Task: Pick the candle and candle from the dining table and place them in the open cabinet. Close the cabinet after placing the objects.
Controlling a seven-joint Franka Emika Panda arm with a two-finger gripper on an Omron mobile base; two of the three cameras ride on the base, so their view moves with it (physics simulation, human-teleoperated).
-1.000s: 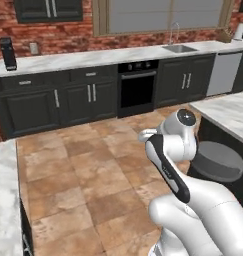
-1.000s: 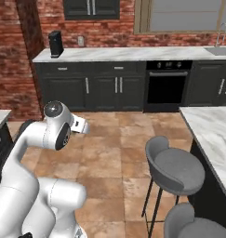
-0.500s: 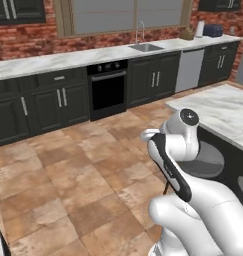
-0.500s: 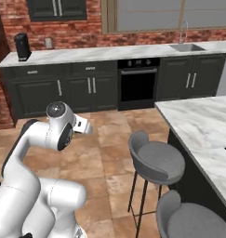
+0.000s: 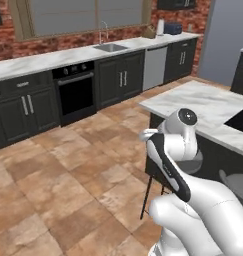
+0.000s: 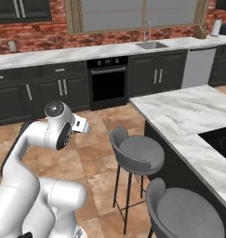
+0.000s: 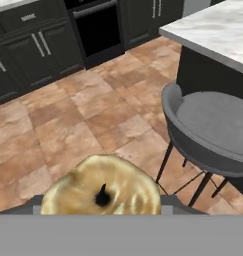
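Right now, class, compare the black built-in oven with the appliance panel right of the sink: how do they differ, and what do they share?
The oven is black, while the appliance panel is pale silvery grey. The oven sits left of the sink; the panel sits right of it. The oven has a control strip across its top; the panel looks plain and flat. Both are built in under the same marble counter between dark cabinets.

wall: red brick (image 6: 44,35)
floor: brown tiles (image 5: 58,190)
oven (image 6: 107,83): under the window (image 6: 137,11)
stools (image 6: 135,153): beside the oven-facing island
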